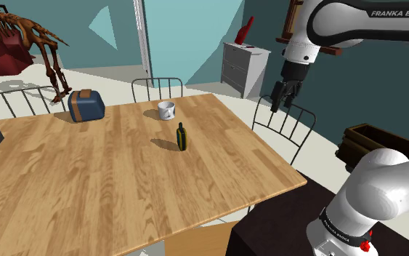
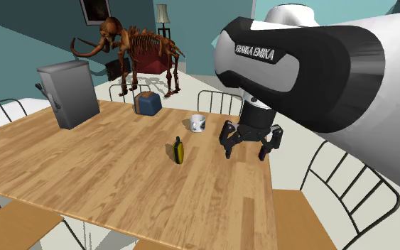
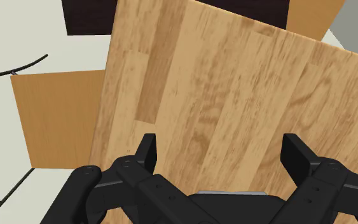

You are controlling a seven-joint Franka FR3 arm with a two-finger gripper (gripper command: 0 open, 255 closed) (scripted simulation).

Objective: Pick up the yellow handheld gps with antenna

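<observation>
Hovering with pincer (image 2: 246, 150) spread wide and empty over the table (image 2: 84, 170) near its edge, well apart from the gps (image 2: 178, 150), upright mid-table near the mug (image 2: 198, 123). Risks toppling that slim gps if lowered off-centre, or nudging the mug.

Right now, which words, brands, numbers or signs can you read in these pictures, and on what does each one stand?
"FRANKA EMIKA": white letters on a dark part of the robot arm, in the shoulder view.
"FRANKA EMIKA": the same brand on the arm's dark band, in the second exterior view.
Mug: dark marks on its side, too small to read.
Yellow handheld device: no text that can be read.
</observation>
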